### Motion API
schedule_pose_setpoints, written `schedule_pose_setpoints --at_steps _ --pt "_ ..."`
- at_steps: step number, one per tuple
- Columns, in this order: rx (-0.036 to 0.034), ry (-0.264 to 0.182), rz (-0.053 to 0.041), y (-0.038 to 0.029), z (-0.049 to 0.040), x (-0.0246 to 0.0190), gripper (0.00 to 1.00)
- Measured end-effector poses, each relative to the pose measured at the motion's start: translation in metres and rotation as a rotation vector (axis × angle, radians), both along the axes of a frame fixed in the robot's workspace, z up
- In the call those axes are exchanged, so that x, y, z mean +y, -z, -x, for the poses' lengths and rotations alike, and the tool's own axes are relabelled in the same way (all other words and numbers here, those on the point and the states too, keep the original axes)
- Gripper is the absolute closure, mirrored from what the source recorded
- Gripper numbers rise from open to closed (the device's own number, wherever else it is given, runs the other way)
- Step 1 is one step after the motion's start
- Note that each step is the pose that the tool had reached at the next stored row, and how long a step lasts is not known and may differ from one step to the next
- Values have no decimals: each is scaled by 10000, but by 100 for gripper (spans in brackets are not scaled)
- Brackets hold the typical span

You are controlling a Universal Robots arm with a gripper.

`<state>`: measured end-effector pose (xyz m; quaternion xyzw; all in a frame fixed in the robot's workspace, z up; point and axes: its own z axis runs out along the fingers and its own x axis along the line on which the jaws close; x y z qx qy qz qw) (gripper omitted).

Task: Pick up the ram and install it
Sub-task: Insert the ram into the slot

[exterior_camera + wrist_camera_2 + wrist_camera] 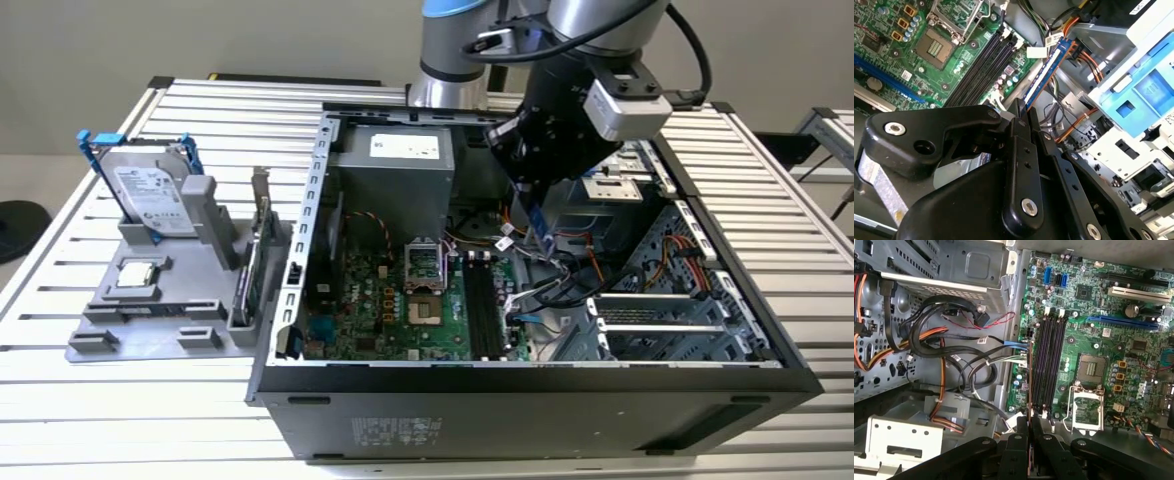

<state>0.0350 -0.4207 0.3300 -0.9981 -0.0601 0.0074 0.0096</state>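
Closest to the lens, your gripper (1021, 111) is clamped near the middle of the ram (1047, 74) — the blue stick juts out from the closed black fingers, inside the open case (534, 400). In the first wrist view it shows edge-on, running alongside the black slots (1049, 365) on the motherboard (1094, 335), not yet seated. My judgement: hold the stick parallel to a slot, squarely over it, and well clear of the cables (954, 365) — any tilt risks jamming.
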Motion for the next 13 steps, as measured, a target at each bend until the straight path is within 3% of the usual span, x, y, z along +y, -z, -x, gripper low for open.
schedule_pose_setpoints --at_steps 13 --pt "9 10 0 28 -1 0 100"
